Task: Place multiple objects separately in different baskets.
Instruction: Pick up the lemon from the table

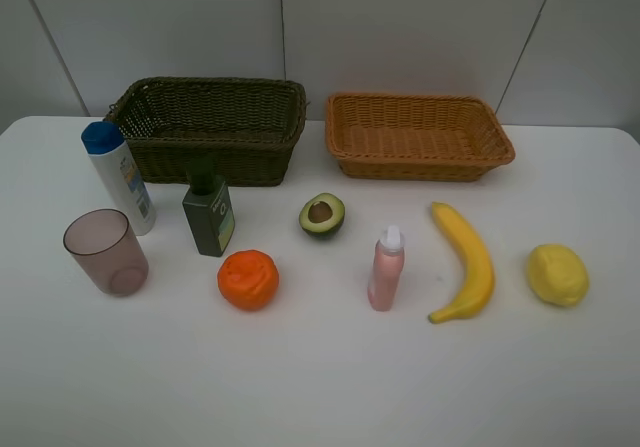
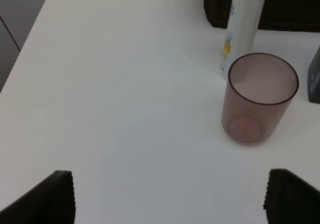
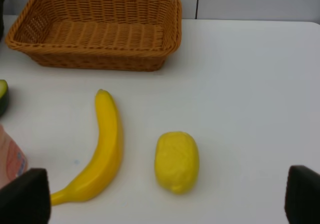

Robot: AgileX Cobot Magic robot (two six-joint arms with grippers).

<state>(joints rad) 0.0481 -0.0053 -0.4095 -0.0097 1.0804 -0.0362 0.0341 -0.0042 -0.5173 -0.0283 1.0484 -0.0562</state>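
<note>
Left gripper (image 2: pixel 170 200): jaws spread wide, nothing between them, over bare table (image 2: pixel 125 108). Right gripper (image 3: pixel 163 200): same, jaws wide apart, holding nothing. Neither arm shows in the high view.

All eight objects sit on the table, outside both baskets.

Left side, high view:
- white blue-capped bottle (image 1: pixel 120 179) stands upright in front of the left end of the olive-brown basket (image 1: pixel 215 157).
- mauve cup (image 1: pixel 105 253) is mouth up, just beside that bottle on the near side; can't tell if they touch.
- dark green square bottle (image 1: pixel 208 217) is upright, right of the white bottle, near the basket's front wall.
- orange (image 1: pixel 248 279) sits in front of the green bottle, apart from it.

Middle:
- avocado half (image 1: pixel 322 214) is cut face up with the pit showing, forward of the gap between the baskets.
- pink bottle (image 1: pixel 386 270) is upright with a white cap, nearer and to the right of the avocado.

Right side:
- banana (image 1: pixel 465 259) lies flat, running front to back, bulging right; just beside the pink bottle, not touching.
- lemon (image 1: pixel 557 274) is right of the banana, apart.
- orange-tan basket (image 1: pixel 420 170) sits at the back, next to the olive one with a small gap.

Left wrist view: cup ahead of the open fingers, white bottle behind it. Right wrist view: lemon just ahead of the gripper, banana beside it, tan basket beyond.
</note>
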